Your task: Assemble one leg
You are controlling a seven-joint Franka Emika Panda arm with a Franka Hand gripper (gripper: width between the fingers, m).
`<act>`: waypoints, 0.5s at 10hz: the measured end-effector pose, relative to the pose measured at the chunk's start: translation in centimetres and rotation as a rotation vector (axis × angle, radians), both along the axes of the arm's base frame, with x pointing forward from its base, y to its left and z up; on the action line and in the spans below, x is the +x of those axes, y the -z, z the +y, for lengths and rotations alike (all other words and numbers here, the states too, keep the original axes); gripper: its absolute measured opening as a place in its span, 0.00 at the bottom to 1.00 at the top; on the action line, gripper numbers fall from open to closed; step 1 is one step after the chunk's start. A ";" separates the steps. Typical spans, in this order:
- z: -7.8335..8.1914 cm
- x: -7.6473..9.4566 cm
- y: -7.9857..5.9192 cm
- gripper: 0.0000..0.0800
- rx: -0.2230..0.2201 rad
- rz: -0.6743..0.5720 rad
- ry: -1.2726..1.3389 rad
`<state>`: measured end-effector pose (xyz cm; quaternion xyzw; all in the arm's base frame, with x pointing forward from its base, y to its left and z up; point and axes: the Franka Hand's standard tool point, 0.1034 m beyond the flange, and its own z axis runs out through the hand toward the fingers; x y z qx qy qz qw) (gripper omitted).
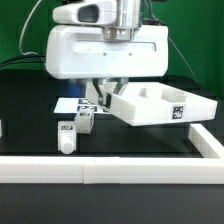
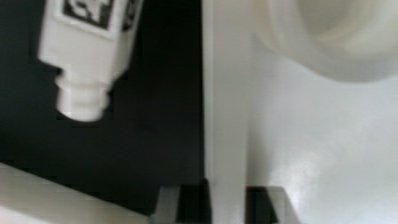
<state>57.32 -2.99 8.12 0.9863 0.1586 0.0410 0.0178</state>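
My gripper [image 1: 105, 93] is shut on the edge wall of the large white tray-like part [image 1: 155, 105], which carries a marker tag on its side. In the wrist view the two dark fingers [image 2: 183, 205] clamp that thin wall [image 2: 217, 120], and a round recess of the part [image 2: 338, 40] shows beside it. One leg [image 1: 66, 137], a short white post with a tag, lies on the black table toward the exterior view's left front. A second leg [image 1: 86, 121] lies just behind it, close to the gripper. The wrist view shows one leg [image 2: 86, 55] beside the held wall, apart from it.
The marker board [image 1: 68, 104] lies flat behind the legs. A white raised frame [image 1: 110, 166] runs along the table's front and up the exterior view's right side. A small white piece [image 1: 2, 127] shows at the far left edge. A green backdrop stands behind.
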 end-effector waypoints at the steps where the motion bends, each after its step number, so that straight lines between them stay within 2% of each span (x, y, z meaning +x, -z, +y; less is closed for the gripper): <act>1: -0.2 0.2 0.1 0.06 0.017 -0.001 0.140; 2: -0.3 0.3 0.3 0.06 0.042 0.021 0.240; 3: -0.3 0.9 0.1 0.06 0.047 0.011 0.241; 5: -0.2 0.8 0.3 0.06 0.046 0.014 0.233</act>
